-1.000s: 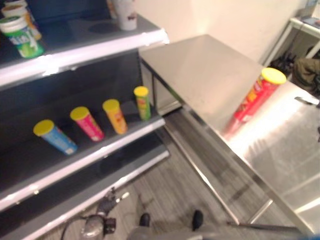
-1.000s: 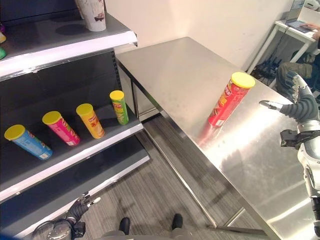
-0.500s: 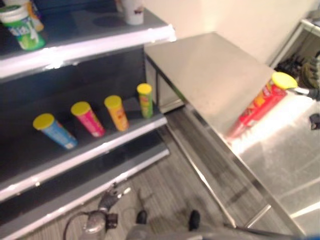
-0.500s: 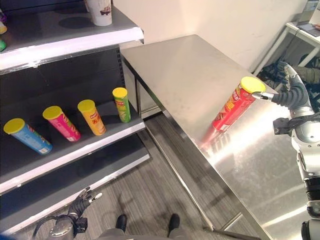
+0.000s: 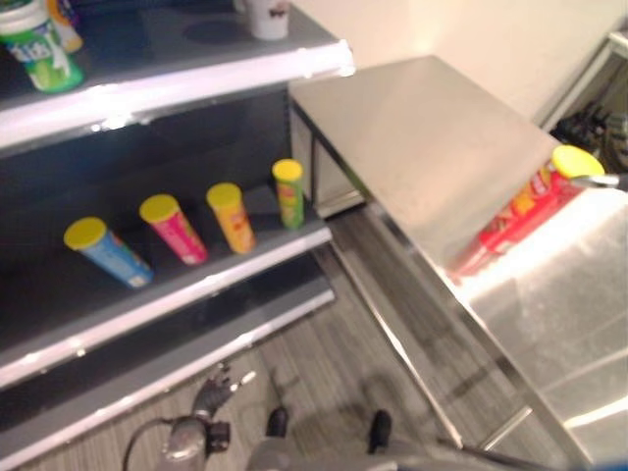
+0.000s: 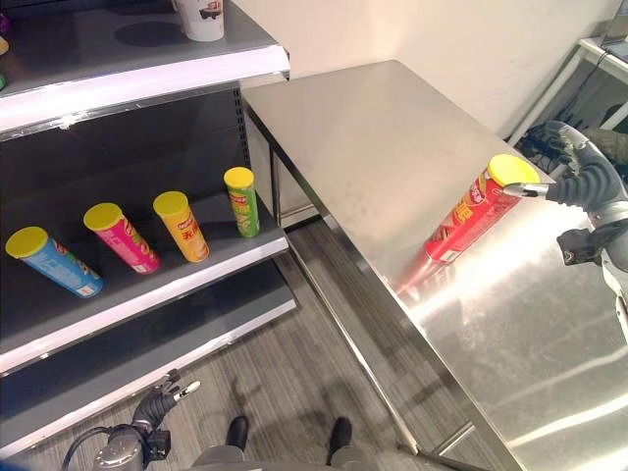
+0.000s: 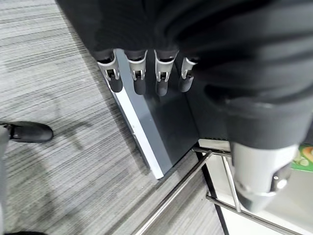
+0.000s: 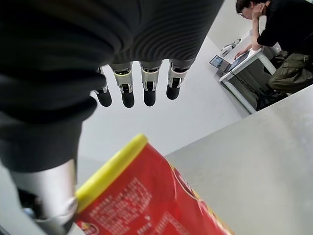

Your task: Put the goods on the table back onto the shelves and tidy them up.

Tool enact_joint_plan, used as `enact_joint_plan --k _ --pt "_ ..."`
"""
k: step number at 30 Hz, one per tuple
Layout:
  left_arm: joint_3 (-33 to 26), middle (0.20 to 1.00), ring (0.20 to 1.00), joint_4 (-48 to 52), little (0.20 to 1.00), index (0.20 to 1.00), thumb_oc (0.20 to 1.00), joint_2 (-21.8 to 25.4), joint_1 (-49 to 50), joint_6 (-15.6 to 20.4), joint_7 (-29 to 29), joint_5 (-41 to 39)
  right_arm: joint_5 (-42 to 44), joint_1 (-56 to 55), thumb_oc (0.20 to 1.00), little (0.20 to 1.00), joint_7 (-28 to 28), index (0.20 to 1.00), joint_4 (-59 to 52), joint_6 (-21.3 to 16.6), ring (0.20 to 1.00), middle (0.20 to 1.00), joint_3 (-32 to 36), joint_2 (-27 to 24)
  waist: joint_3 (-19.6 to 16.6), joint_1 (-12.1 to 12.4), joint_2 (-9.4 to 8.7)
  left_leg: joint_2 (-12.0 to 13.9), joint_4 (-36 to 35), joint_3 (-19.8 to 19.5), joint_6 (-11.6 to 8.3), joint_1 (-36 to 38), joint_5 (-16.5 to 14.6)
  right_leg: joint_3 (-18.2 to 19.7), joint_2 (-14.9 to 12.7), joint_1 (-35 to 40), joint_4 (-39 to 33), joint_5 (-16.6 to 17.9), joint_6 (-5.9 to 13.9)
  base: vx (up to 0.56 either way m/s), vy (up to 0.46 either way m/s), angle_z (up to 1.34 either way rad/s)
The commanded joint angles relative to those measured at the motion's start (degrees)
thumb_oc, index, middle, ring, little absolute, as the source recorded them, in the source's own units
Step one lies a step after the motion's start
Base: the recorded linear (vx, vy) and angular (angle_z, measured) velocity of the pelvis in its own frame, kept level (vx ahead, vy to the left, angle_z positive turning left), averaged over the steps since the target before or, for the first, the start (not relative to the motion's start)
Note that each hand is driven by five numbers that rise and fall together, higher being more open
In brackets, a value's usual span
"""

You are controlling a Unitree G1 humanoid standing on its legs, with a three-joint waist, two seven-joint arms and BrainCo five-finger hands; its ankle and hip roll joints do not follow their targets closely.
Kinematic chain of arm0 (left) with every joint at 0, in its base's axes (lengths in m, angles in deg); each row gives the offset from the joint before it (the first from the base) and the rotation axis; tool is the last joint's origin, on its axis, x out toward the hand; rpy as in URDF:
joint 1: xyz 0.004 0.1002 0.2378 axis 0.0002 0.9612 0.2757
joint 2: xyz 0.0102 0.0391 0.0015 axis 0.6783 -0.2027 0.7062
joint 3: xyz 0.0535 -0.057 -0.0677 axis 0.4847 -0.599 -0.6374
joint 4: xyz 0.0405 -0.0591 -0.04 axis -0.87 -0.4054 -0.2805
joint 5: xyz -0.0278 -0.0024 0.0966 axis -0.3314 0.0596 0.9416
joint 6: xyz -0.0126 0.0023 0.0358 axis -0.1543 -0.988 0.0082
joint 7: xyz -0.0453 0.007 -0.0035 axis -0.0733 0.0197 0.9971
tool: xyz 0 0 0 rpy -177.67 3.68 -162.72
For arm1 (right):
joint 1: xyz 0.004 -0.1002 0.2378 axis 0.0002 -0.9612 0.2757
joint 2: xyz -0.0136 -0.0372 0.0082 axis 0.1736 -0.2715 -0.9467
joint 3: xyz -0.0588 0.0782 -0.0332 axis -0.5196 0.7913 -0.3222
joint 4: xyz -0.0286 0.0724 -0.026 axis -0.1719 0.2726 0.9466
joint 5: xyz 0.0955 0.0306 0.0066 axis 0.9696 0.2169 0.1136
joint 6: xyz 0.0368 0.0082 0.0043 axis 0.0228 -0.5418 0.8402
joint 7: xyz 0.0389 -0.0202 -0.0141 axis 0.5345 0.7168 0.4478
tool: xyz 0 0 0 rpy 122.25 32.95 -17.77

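No readable text

The red can (image 6: 469,212) and the shelf cans (image 6: 180,224) carry printed labels, too small and blurred to read.

head: 2 eyes look down, sharing shelves (image 6: 147,294) and table (image 6: 392,147) | wrists: along fingers, close

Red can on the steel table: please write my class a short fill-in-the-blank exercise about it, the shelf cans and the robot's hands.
1. The red can stands on the steel ____.
2. The red can's lid is ____ in colour.
3. The right hand is at the can's ____ end, fingers straight.
4. On the lower shelf stand ____ cans; the left hand hangs near the floor.

Missing words: table; yellow; lid; four
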Motion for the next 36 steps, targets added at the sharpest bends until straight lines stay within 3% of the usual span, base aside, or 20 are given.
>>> enact_joint_plan --k 1,14,15,21,27,31,36 --pt "0.24 1.0 1.0 2.6 1.0 1.0 1.0 3.89 -1.48 2.9 -0.17 0.12 -1.33 8.05 1.0 1.0 0.08 1.0 0.97 -0.72 1.0 1.0 -5.1 -3.33 -0.24 1.9 -2.2 1.75 0.01 0.99 -1.79 1.51 -5.65 -0.96 -1.22 1.85 2.07 -5.77 2.67 0.0 0.0 0.0" --pt "0.65 1.0 1.0 2.31 1.0 1.0 1.0 4.42 -1.63 2.88 0.26 0.38 -1.16 10.02 1.0 1.0 -2.96 1.0 0.99 0.53 1.0 1.0 -10.62 -4.26 -0.03 2.49 -2.55 1.68 0.01 0.55 -2.01 1.28 -5.58 -1.91 -1.43 2.19 2.02 -5.89 2.67 0.0 0.0 0.04" --pt "0.63 1.0 1.0 2.23 1.0 1.0 1.0 4.51 -1.76 2.84 0.14 0.35 -2.5 11.53 0.2 0.2 -2.99 0.2 1.48 1.11 0.2 0.2 -12.46 -4.62 0.0 2.45 -2.57 1.66 0.01 0.62 -2.02 1.29 -5.56 -1.9 -1.43 2.17 2.0 -5.87 2.65 0.0 0.0 0.0" --pt "0.17 1.0 1.0 1.98 1.0 1.0 1.0 4.25 -2.26 2.7 -0.4 0.24 -2.94 12.11 0.2 0.2 -2.17 0.2 0.83 1.46 0.2 0.2 -12.14 -4.34 0.02 2.27 -2.36 1.77 0.01 0.65 -2.12 1.45 -5.51 -2.15 -1.39 2.56 1.85 -5.96 2.64 0.0 0.0 0.0" --pt "-0.45 1.0 1.0 1.67 1.0 1.0 1.0 3.52 -2.72 2.48 -1.17 0.26 -2.5 9.24 0.2 0.2 1.76 0.2 -2.81 -0.21 0.2 0.2 -4.66 -1.0 -0.24 2.08 -1.78 1.86 0.01 0.6 -1.98 1.7 -5.75 -2.0 -1.34 2.73 2.07 -6.33 2.51 0.0 -0.007 0.0" --pt "-1.86 1.0 1.0 1.96 1.0 1.0 1.0 2.42 -3.03 2.48 -1.35 -0.06 3.0 6.24 0.2 0.2 7.23 0.2 -12.39 -6.38 0.2 0.2 8.76 9.8 -1.0 3.05 -0.32 2.19 0.25 -0.24 -1.86 2.34 -6.05 -2.56 -1.08 3.6 2.72 -7.63 2.04 0.02 -0.072 0.01" --pt "-2.9 1.0 1.0 1.79 1.0 1.0 1.0 1.81 -2.73 2.55 -1.32 -1.48 2.85 7.75 0.2 0.2 9.21 0.2 -19.13 -9.23 0.2 0.2 11.22 15.06 -1.54 4.88 0.55 3.16 0.76 -1.58 -2.78 2.48 -5.69 -3.91 -0.2 4.99 2.8 -9.1 1.01 0.0 -0.104 0.16"
